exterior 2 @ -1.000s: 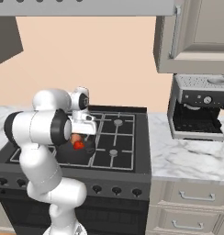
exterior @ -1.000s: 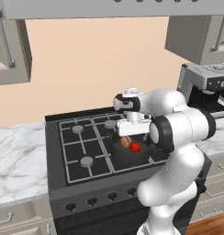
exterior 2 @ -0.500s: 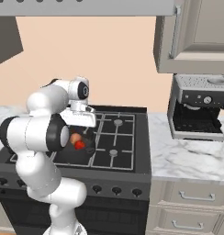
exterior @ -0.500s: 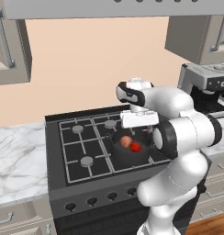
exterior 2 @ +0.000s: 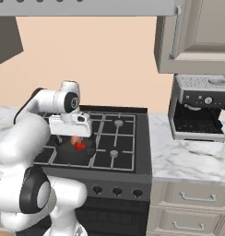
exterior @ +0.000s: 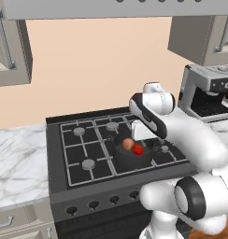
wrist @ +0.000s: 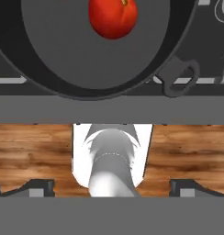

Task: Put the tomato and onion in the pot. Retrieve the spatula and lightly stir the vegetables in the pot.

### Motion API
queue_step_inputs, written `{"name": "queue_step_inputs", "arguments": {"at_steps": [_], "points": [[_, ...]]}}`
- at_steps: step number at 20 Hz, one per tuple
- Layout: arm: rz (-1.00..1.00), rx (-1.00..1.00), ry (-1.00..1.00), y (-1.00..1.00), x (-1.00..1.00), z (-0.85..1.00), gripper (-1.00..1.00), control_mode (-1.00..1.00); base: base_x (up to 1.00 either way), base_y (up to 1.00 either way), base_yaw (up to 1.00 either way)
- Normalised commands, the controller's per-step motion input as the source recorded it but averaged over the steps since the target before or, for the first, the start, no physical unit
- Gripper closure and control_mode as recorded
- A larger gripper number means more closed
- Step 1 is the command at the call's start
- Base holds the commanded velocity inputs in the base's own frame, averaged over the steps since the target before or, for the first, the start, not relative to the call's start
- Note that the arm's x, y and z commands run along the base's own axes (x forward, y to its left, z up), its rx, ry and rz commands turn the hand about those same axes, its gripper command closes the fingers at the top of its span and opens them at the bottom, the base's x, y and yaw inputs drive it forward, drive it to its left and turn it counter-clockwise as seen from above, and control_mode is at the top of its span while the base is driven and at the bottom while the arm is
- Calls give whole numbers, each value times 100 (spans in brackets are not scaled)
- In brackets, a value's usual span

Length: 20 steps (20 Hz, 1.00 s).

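Since the tomato [exterior: 138, 150] and the onion [exterior: 128, 143] both lie inside the pot [exterior: 119, 158], touching or nearly so, the first half of the task looks done. The pot sits on the front middle burner of the stove [exterior: 74, 158], and in the hand view the red tomato rests on the pot's grey floor with one small side handle showing at the rim. The hand [wrist: 112, 186] hangs above the pot's near edge, its dark tips spread wide at the bottom corners of the hand view with nothing between them, so it carries nothing. What is left, as I judge it, is the whole second half: fetching the spatula and giving the vegetables a light stir. I cannot make out the spatula on the stove or the marble desk [exterior 2: 188, 159] beside it; it may lie somewhere off to the side, so finding it comes first
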Motion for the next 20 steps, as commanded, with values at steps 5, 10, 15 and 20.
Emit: {"name": "queue_step_inputs", "arguments": {"at_steps": [5, 10, 15, 20], "points": [[0, 0, -13, 0, -26, 26, -100, -100, 0, 0, 0], [0, 0, 0, 0, 0, 0, -100, -100, 0, 0, 0], [0, 0, 0, 0, -9, 0, -100, -100, 0, 0, 0], [0, 0, 0, 0, 0, 0, -100, 100, -52, 76, 3]]}}
